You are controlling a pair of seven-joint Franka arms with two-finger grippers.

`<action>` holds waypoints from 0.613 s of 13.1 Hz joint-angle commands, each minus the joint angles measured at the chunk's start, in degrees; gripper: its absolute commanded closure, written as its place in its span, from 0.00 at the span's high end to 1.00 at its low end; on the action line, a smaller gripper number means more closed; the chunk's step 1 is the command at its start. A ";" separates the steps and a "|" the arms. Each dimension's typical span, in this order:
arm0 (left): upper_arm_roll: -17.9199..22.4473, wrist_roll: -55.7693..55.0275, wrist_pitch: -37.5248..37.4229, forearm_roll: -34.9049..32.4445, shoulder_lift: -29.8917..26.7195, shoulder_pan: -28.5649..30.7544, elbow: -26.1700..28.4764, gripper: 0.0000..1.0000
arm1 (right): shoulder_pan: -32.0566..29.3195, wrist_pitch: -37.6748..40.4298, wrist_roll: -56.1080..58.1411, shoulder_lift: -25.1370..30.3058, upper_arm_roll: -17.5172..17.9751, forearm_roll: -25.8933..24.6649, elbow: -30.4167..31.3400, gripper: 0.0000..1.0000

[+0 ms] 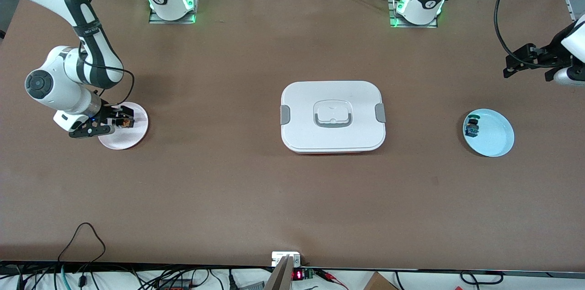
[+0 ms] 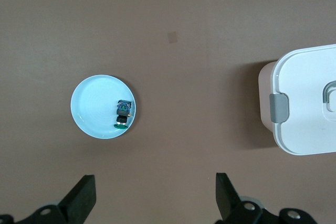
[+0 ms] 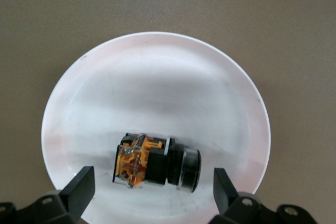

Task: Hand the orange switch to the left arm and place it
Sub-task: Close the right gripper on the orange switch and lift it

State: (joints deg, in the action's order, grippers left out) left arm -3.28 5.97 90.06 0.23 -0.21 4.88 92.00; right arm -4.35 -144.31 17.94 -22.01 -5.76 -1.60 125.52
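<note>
Right wrist view shows the right hand (image 3: 152, 192) spread wide just above the switch (image 3: 156, 161), which lies on its side in the pink plate (image 3: 94, 98) at the right arm's end of the worktop (image 1: 228, 189). The pick-up is in hand: next, descend and close squarely on it. The left hand (image 2: 155, 198), released and empty, waits above the worktop between the blue plate (image 2: 89, 106) and the box (image 1: 332, 116).

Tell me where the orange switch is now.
The orange switch lies on the pink plate at the right arm's end of the table, between the open fingers of the right gripper.
</note>
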 commanded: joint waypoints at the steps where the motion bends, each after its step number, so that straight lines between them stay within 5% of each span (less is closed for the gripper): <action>1: 0.02 1.32 0.03 -0.14 -0.76 -0.14 0.11 1.00 | -0.48 -1.59 -0.19 -0.75 0.40 0.02 0.26 1.00; 8: -1.29 1.32 0.03 -0.14 -0.76 0.13 0.02 1.00 | -0.48 -5.27 -0.10 -1.80 0.40 -0.07 1.57 1.00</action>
State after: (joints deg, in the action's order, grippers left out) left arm -4.55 6.12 90.06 0.23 -0.32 4.59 91.99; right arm -4.35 -147.29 17.94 -23.84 -5.76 -1.60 125.74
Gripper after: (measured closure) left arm 0.000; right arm 0.000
